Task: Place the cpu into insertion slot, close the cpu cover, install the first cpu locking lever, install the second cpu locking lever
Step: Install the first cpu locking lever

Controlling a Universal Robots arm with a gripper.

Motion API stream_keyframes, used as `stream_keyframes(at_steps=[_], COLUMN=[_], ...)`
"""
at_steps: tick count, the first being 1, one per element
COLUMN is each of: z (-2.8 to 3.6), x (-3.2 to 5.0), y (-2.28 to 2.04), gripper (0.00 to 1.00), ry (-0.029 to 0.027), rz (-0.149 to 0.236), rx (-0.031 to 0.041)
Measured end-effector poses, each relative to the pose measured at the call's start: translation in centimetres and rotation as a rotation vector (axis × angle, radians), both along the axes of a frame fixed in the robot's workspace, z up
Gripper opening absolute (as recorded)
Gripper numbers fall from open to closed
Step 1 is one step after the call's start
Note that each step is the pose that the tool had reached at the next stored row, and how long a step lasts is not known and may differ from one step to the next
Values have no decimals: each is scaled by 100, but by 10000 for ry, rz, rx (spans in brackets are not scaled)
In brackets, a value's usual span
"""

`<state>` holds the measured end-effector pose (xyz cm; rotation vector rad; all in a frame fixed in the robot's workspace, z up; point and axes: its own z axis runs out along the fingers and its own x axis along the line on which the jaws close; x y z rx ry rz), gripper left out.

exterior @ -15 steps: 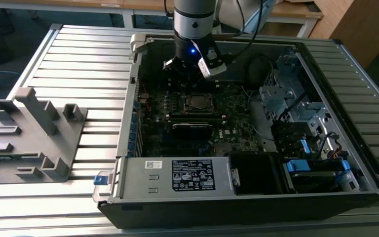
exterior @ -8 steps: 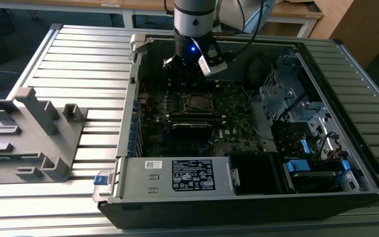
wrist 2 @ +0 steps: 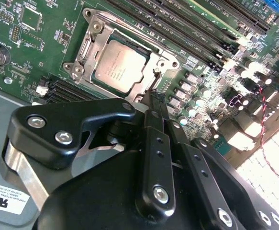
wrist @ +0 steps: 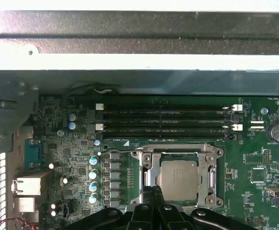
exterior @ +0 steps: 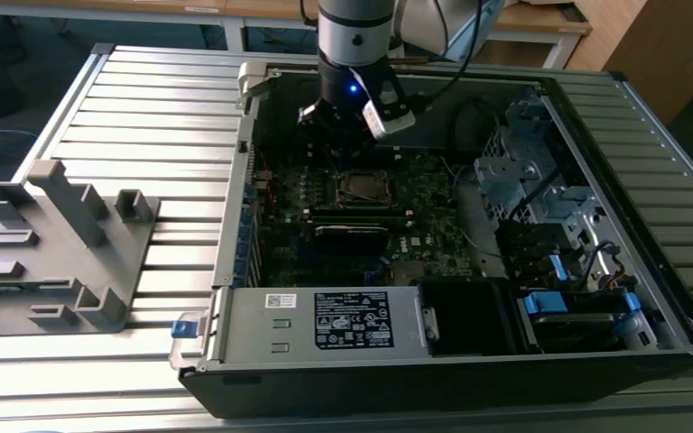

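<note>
The computer case (exterior: 443, 388) stands open. The gripper (wrist 2: 154, 97), jaws pressed together on nothing, sits at the edge of the cpu cover (wrist: 211, 173). The cover lies flat, with the cpu (wrist: 177, 178) seated in its window. Judged: locking-lever stage, which calls for a fine, light push beside the cover.

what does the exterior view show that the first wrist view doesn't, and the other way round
Exterior view: the whole computer case, its power supply, the grey fixture beside it on the slatted table. First wrist view: a coin battery, a row of capacitors, metal port blocks. Both: the cpu seated in its socket, the cpu cover flat around it, the gripper close by the socket.
</note>
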<state>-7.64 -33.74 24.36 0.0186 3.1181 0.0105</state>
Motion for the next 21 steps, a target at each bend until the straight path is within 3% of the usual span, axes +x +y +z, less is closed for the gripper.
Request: stream_keyframes(at_steps=[12,21], z=[8,7], x=[-1,-97], y=[1,1], gripper=[11,11], ry=[-2,-6], rz=[1,-1], rx=[3,4])
